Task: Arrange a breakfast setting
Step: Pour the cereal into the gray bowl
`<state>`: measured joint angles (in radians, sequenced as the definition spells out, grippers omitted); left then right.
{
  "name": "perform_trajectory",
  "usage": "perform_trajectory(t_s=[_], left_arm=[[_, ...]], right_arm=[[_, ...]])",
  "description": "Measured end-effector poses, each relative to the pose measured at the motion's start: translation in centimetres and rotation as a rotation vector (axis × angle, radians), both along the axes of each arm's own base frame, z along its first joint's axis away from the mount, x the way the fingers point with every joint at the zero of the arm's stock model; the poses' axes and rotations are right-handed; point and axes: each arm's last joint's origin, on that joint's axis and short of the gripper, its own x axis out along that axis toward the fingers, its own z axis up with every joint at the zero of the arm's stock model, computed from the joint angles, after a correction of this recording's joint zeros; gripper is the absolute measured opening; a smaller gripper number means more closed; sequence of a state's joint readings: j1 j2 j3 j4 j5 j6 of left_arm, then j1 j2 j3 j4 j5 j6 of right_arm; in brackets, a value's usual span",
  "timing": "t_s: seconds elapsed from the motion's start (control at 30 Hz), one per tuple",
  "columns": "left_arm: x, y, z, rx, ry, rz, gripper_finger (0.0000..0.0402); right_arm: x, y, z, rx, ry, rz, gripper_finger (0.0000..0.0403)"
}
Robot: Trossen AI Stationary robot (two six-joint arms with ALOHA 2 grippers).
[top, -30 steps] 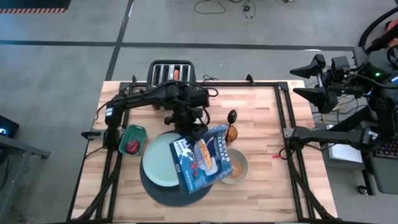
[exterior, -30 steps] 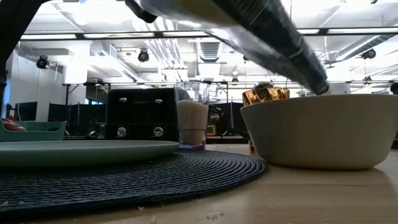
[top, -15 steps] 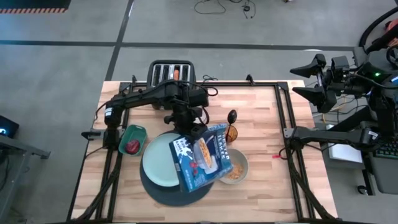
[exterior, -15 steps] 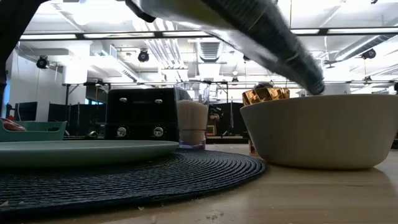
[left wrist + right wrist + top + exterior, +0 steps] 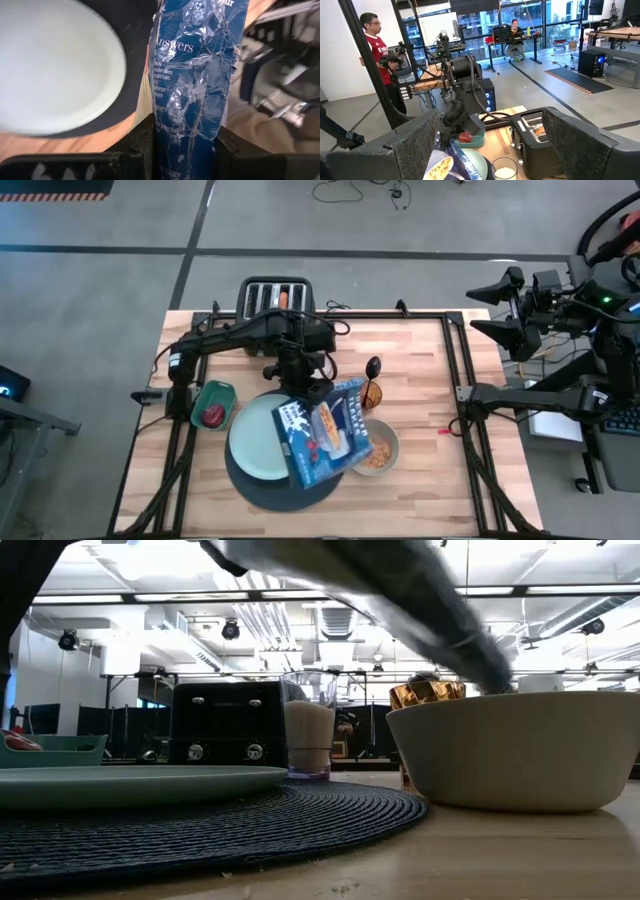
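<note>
Your left gripper [image 5: 183, 142] keeps its fingers clamped on the blue cereal box [image 5: 326, 433], tilted over the cream bowl [image 5: 378, 448] and barely moved from a second ago, so pouring continues while the right gripper [image 5: 490, 150] waits open.

cereal box [image 5: 324, 432]: blue, glossy, held tilted above plate and bowl | plate [image 5: 257, 438]: pale blue, on dark round mat [image 5: 245, 482] | bowl [image 5: 381, 451]: cream, cereal inside, beside mat | amber glass [image 5: 373, 393]: upright, behind bowl | dark spoon [image 5: 373, 366]: near glass | red fruit [image 5: 214, 415]: in teal dish
</note>
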<state>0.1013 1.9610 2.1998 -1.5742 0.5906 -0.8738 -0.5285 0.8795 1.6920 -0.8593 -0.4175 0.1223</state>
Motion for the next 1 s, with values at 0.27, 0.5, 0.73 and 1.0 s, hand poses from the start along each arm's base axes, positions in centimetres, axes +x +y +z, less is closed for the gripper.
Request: perform_trajectory(t_s=[0.27, 0.5, 0.73, 1.0], left_arm=[[0.09, 0.10, -0.10, 0.020, -0.010, -0.007, 0.0095], [0.04, 0.00, -0.11, 0.009, 0.002, 0.001, 0.0095], [0.23, 0.07, -0.09, 0.048, -0.018, 0.003, 0.0095], [0.28, -0.10, 0.02, 0.081, -0.033, 0.002, 0.0095]], right_arm=[[0.00, 0.00, 0.00, 0.000, 0.000, 0.000, 0.0343], [0.04, -0.02, -0.01, -0.002, 0.001, 0.000, 0.0343], [0.04, -0.02, -0.01, 0.001, 0.001, 0.000, 0.0343], [0.03, -0.02, -0.01, 0.005, 0.001, 0.000, 0.0343]])
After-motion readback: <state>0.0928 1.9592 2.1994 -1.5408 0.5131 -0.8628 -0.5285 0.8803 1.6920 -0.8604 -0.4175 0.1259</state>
